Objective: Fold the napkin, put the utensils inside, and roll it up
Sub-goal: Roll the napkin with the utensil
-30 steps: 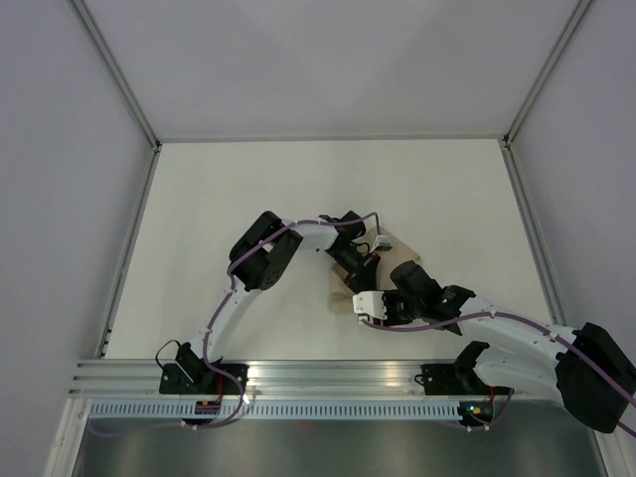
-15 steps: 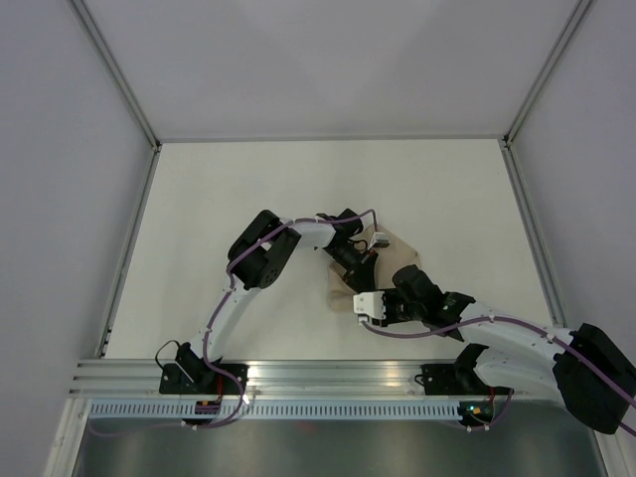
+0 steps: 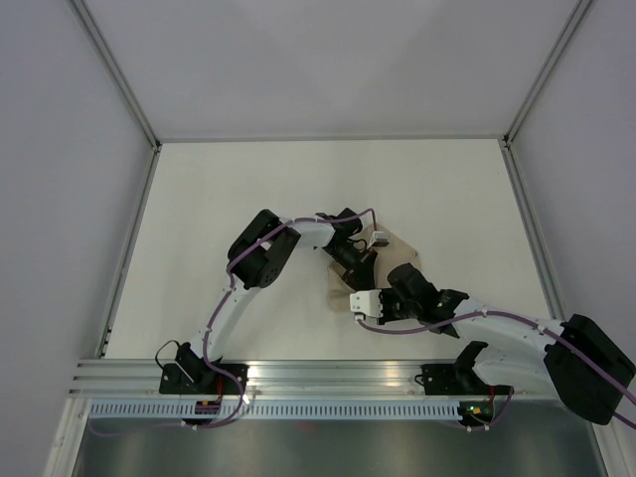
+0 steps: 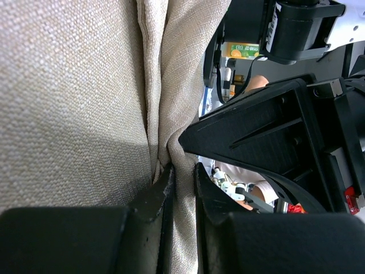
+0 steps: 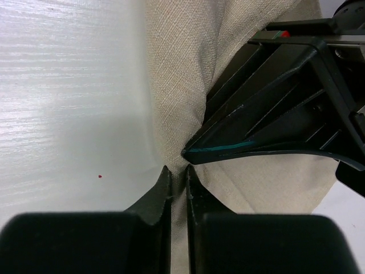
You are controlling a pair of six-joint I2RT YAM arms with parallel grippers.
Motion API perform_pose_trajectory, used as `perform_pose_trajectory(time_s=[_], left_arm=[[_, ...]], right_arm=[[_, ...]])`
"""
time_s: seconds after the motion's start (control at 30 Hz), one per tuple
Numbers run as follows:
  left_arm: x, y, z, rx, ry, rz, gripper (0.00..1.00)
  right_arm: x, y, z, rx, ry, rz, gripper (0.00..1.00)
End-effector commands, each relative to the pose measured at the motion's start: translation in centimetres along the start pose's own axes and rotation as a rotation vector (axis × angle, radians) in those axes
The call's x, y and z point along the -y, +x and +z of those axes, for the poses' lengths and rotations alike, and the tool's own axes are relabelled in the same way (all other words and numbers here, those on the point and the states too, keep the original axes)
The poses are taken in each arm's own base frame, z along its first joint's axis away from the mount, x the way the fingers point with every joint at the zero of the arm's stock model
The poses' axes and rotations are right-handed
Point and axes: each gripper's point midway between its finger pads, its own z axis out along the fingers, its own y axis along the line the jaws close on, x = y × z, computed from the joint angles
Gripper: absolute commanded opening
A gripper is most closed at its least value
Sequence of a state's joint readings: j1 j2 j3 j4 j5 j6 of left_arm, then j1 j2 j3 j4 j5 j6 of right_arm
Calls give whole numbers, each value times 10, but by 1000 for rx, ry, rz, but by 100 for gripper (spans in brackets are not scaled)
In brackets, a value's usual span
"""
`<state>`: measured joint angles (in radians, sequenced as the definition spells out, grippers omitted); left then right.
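The tan napkin (image 3: 401,249) lies bunched at the table's middle, mostly covered by both arms. My left gripper (image 3: 359,260) is shut on a raised fold of the napkin (image 4: 68,103), which is pinched between its black fingers (image 4: 157,194). My right gripper (image 3: 372,294) is shut on the napkin's edge (image 5: 182,68), right beside the left gripper's finger (image 5: 268,114). The right gripper's black body (image 4: 268,131) looms close in the left wrist view. The utensils are hidden or out of view.
The white table (image 3: 229,199) is walled by grey panels with metal posts (image 3: 129,89). A metal rail (image 3: 328,376) with both arm bases runs along the near edge. The two grippers stand almost touching over the cloth.
My right gripper has shifted slightly left and its jaws have closed onto the napkin's edge. The left gripper has kept its grip and barely moved.
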<state>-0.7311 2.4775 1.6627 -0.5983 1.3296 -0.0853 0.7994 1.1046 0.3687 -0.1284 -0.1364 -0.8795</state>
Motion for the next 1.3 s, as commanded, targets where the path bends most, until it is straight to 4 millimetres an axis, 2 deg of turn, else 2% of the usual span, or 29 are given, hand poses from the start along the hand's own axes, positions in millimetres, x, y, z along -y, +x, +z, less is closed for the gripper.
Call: perform_pose_trajectory(time_s=[0.0, 0.07, 0.13, 0.2, 0.27, 0.3, 0.43, 0.53, 0.6, 0.63, 0.7, 0.77, 0.83, 0.9, 0.93, 1.0, 1.03, 1.1, 1.13, 1.27], left_arm=[[-63, 23, 1, -16, -170, -186, 2], [-61, 18, 0, 2, -169, -166, 2], [-54, 14, -2, 27, -166, -178, 3], [-46, 2, -7, 77, -169, -162, 6], [-46, 1, -11, 114, -172, -177, 9], [-44, -11, -17, 165, -166, -177, 9], [-41, -20, -37, 267, -168, -217, 8], [-46, -27, -49, 311, -195, -239, 8], [-50, -31, -63, 350, -215, -258, 7], [-52, -32, -68, 366, -224, -265, 7], [-57, -35, -82, 405, -244, -281, 6], [-60, -36, -95, 442, -261, -296, 6], [-61, -36, -100, 457, -271, -302, 8], [-61, -35, -101, 464, -279, -304, 12], [-60, -35, -102, 468, -284, -302, 13], [-53, -35, -106, 490, -308, -272, 20], [-51, -35, -107, 497, -319, -257, 21], [-48, -34, -112, 514, -359, -212, 25], [-36, -39, -116, 528, -363, -165, 26], [-11, -50, -128, 569, -382, -58, 28]], right_arm=[[-35, 24, -1, -106, -143, 60, 7], [-36, 22, -2, -107, -160, 69, 2], [-42, 24, -2, -122, -196, 81, 2], [-42, 22, -2, -113, -212, 88, 0], [-40, 22, 0, -111, -218, 103, 1], [-38, 22, 1, -111, -221, 103, 1], [-22, 17, 12, -107, -237, 112, 0], [-6, 7, 21, -92, -229, 101, 0], [-1, 4, 29, -94, -240, 99, 0], [12, -5, 32, -77, -225, 92, 0], [15, -8, 42, -79, -248, 87, 0], [27, -15, 48, -63, -234, 72, 0], [27, -15, 56, -70, -257, 66, 1], [19, -13, 61, -81, -311, 72, 0], [22, -15, 62, -77, -319, 77, 1], [11, -9, 62, -109, -387, 81, 0], [16, -12, 62, -108, -394, 82, 0], [8, -8, 60, -139, -440, 101, 0], [8, -10, 60, -137, -449, 113, 1], [-2, -7, 55, -152, -480, 144, 0]])
